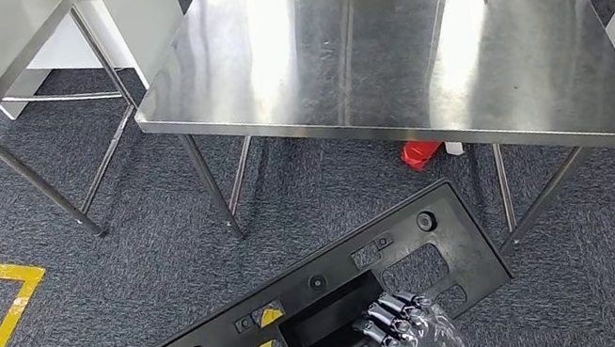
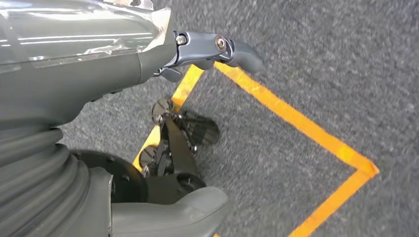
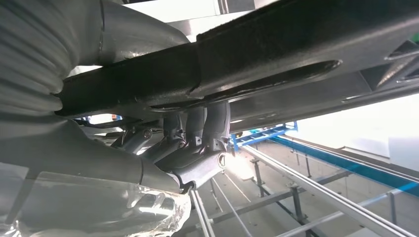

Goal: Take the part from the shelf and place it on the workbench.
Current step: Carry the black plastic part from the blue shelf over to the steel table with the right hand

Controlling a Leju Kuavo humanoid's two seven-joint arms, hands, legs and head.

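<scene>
Part [image 1: 329, 318], the black plastic panel, hangs low in front of my workbench [image 1: 377, 47], gripped by my right hand [image 1: 414, 336]; left hand [image 2: 197, 64] looks loosely spread over carpet

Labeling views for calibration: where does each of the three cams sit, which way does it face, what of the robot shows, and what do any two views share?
Head view: high on the body, looking forward and down at the steel workbench and carpet; the right hand grips the black plastic panel.
Left wrist view: behind the left hand, hanging, facing carpet and yellow floor tape; holds nothing.
Right wrist view: behind the right hand, looking up along the panel's underside.
Shared: head and right wrist show panel and right hand; head and left wrist show the tape.
</scene>
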